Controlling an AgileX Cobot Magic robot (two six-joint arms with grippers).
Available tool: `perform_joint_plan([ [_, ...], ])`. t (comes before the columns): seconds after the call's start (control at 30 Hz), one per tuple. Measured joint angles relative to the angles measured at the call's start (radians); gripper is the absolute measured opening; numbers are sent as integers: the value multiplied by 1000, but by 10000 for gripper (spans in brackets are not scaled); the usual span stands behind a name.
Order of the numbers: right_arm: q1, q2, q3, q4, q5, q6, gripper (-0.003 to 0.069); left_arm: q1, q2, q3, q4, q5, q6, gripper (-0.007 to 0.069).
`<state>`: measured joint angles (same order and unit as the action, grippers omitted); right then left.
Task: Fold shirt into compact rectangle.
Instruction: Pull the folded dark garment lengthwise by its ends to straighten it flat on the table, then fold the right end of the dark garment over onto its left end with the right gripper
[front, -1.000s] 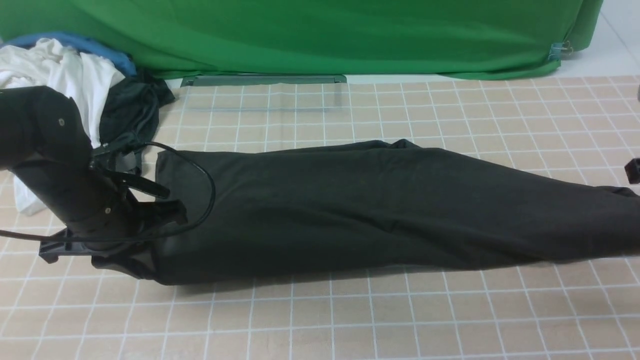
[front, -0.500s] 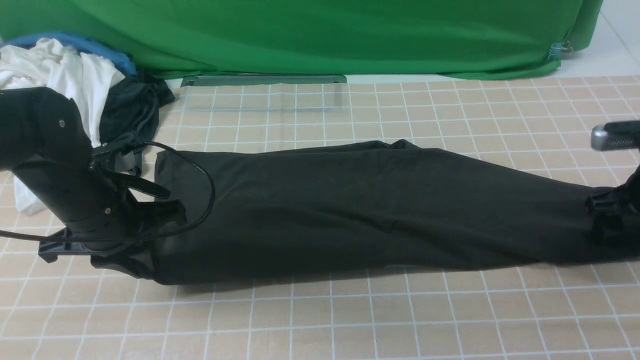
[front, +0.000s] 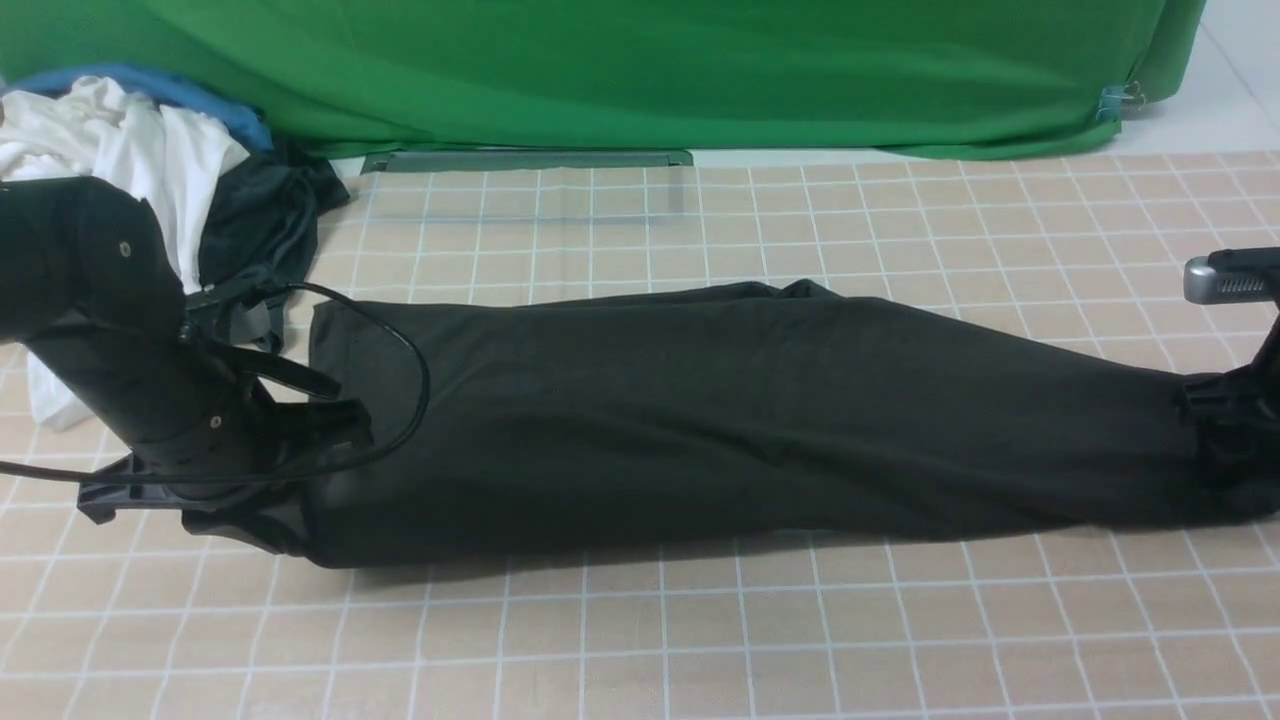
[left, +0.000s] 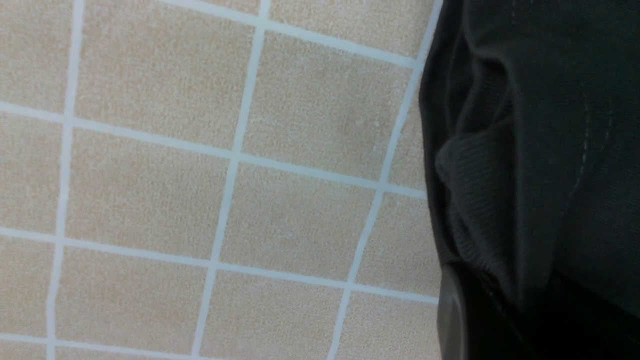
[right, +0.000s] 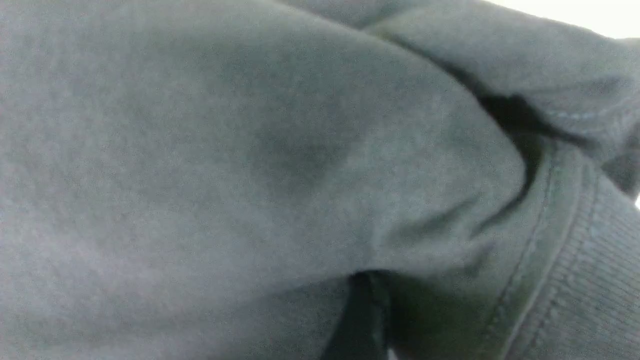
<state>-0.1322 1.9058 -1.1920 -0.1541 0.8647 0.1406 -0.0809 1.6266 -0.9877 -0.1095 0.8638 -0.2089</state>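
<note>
The black shirt (front: 700, 420) lies as a long narrow band across the gridded mat, left to right. At its left end my left gripper (front: 245, 505) is shut on the shirt. In the left wrist view the bunched fabric (left: 540, 150), with a ribbed edge, runs in beside one finger (left: 450, 315). My right gripper (front: 1225, 450) sits low on the shirt's right end. In the right wrist view the cloth (right: 250, 150) fills the picture, with a ribbed band, and only one dark finger (right: 362, 320) shows, with fabric beside it. The jaws stand wide.
A heap of clothes sits at the back left: a white garment (front: 110, 150), a blue cloth (front: 200, 100) and a small dark garment (front: 265, 215). A green backdrop (front: 640, 70) closes the far side. The left arm's cable (front: 420, 390) loops over the shirt.
The right arm came in from the right edge and settled at the shirt's right end. The left arm and the shirt have stayed put.
</note>
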Motion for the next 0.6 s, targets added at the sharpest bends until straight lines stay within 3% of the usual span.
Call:
perform_joint_plan([
  [0.03, 0, 5, -2, 10, -1, -6, 549, 0, 0, 0, 0, 0, 0, 65],
  [0.07, 0, 5, -2, 10, -1, -6, 549, 0, 0, 0, 0, 0, 0, 65],
  [0.2, -1, 17, -11, 82, -1, -122, 336, 0, 0, 0, 0, -3, -3, 65],
  [0.27, -3, 18, -16, 74, -3, -160, 183, 0, 0, 0, 0, -2, -3, 65],
  [0.33, -7, 19, -24, 75, 0, -176, 87, 0, 0, 0, 1, 4, -3, 72],
  [0.43, -7, 19, -43, 80, 25, -185, 44, 0, 0, -12, 1, 38, -27, 103],
  [0.6, -5, -3, -78, 6, 80, -141, 38, 1, 0, -86, 8, 165, -60, 280],
])
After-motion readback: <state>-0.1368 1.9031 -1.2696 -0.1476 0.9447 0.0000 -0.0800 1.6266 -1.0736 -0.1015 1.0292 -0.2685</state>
